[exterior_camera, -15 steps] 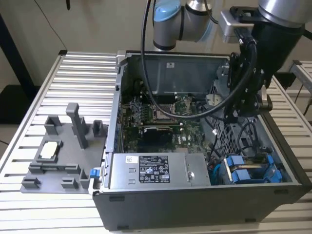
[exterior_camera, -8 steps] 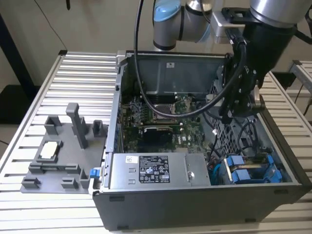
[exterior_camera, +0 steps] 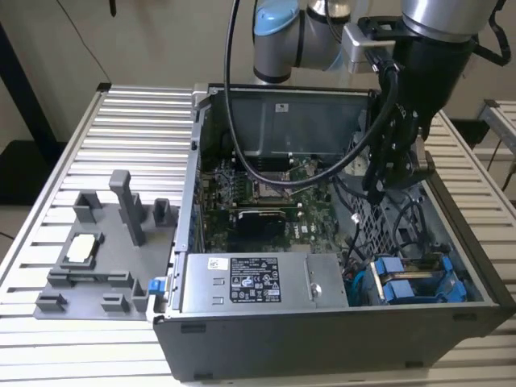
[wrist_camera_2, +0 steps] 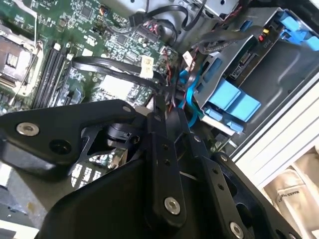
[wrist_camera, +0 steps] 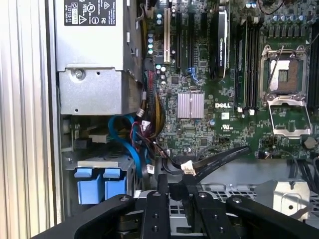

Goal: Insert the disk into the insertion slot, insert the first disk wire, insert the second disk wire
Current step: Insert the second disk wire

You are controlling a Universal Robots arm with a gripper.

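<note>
- Gripper (wrist_camera: 177, 188) reaches down inside the open computer case (exterior_camera: 322, 347), fingers pinched nearly closed on the plug end of a black wire (wrist_camera: 219, 159) with a white tag.
- Disk (exterior_camera: 403, 289) sits in its bay at the case corner, blue tabs showing, just beside the grey power box (exterior_camera: 254, 282).
- Case lies on a ribbed metal table (exterior_camera: 121, 121); a grey parts tray (exterior_camera: 109, 250) rests at the exterior view's left.
- Pale wall (exterior_camera: 145, 40) behind.

**Your case, laid out**

The case (exterior_camera: 322, 347) stands on the table (exterior_camera: 145, 121), with the fixture tray (exterior_camera: 109, 258) to the exterior view's left. Inside, you have the power supply (exterior_camera: 258, 282) near, the motherboard (exterior_camera: 274, 201) behind it, and the disk (exterior_camera: 399, 289) bayed to the exterior view's right.
</note>
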